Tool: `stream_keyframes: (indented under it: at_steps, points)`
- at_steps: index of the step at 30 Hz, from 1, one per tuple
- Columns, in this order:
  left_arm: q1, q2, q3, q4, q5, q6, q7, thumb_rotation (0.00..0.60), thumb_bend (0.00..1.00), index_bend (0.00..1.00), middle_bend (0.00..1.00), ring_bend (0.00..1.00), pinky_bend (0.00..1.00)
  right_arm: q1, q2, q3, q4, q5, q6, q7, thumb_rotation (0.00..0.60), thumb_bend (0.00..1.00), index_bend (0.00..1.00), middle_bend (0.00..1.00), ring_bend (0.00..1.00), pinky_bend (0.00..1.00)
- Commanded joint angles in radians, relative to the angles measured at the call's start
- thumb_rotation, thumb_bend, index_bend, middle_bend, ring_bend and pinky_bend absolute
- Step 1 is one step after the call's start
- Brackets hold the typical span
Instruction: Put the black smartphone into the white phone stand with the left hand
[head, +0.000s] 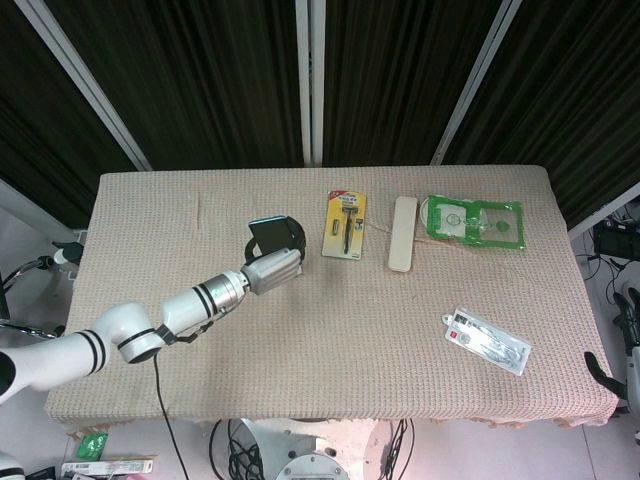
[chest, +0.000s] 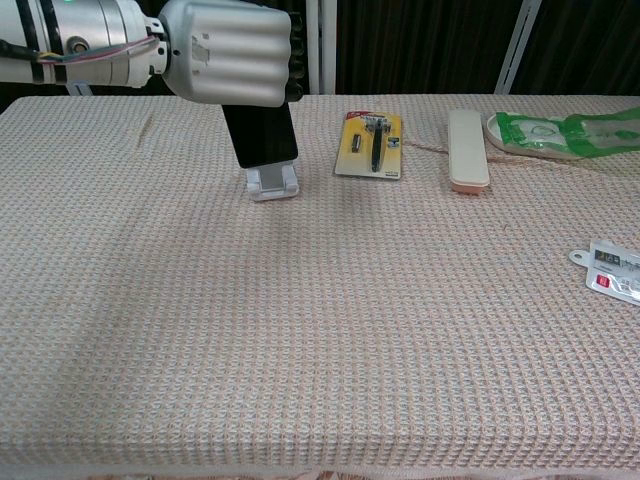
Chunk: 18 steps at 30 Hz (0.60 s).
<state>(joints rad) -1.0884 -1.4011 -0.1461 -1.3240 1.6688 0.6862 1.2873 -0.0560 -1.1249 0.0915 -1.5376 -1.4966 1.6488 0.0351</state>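
Note:
My left hand (head: 272, 268) (chest: 225, 50) grips the black smartphone (head: 270, 235) (chest: 260, 135) by its upper part and holds it nearly upright, right over the white phone stand (chest: 272, 182). In the chest view the phone covers the stand's back plate, and only the stand's base and front lip show below the phone's lower edge. I cannot tell whether the phone touches the stand. In the head view the hand and phone hide the stand. My right hand (head: 628, 335) shows partly at the far right edge, off the table, holding nothing with its fingers apart.
A razor on a yellow card (head: 345, 225) (chest: 372, 145) lies just right of the stand. Further right are a white bar-shaped device (head: 402, 233) (chest: 468, 150) and a green packet (head: 475, 220) (chest: 560, 132). A blister pack (head: 487, 341) (chest: 612, 272) lies near the right front.

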Motion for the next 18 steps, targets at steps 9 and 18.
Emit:
stream_keyframes:
  at_steps: [9,18]
  points:
    - [-0.046,-0.028,0.013,0.013,-0.011,-0.037,0.035,0.6,0.39,0.64,0.61,0.53,0.45,-0.001,-0.003,0.002,0.012,0.005,-0.007,0.019,0.6,0.18,0.0,0.0,0.0,0.0]
    - [-0.071,-0.052,0.042,0.041,0.003,-0.056,0.028,0.6,0.4,0.64,0.61,0.53,0.45,-0.009,-0.007,0.002,0.027,0.014,-0.004,0.035,0.6,0.18,0.0,0.0,0.0,0.0]
